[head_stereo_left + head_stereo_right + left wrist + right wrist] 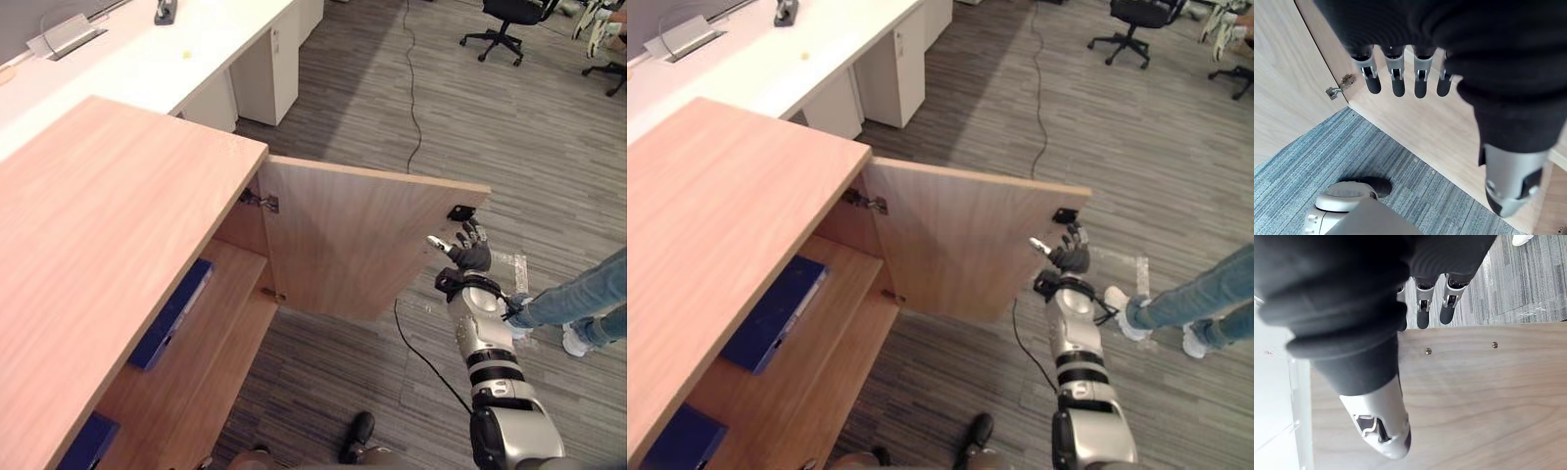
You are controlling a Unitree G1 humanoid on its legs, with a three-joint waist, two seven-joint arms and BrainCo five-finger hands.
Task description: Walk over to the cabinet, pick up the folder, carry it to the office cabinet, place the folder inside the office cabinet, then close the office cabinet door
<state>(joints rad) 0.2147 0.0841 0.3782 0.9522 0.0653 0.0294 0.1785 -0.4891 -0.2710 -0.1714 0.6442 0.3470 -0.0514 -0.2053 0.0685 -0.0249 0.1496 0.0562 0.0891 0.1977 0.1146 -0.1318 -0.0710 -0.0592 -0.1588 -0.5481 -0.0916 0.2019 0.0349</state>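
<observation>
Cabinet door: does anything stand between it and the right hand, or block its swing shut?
Nothing visible separates the right hand from the door. The left hand, over the cabinet's bottom shelf near a hinge, might block closing.

You were working over grey striped carpet [509, 147]. A long white desk [196, 49] ran along the far left, a white drawer unit [265, 78] beneath it. A black office chair [511, 12] stood far right, and a person's legs [583, 294] in jeans stood near right.

The left robot hand [1498, 73] is held straight-fingered over the bottom board of the cabinet [1449, 127]; a hinge [1339, 88] is seen near the grey carpet [1352, 152].
</observation>
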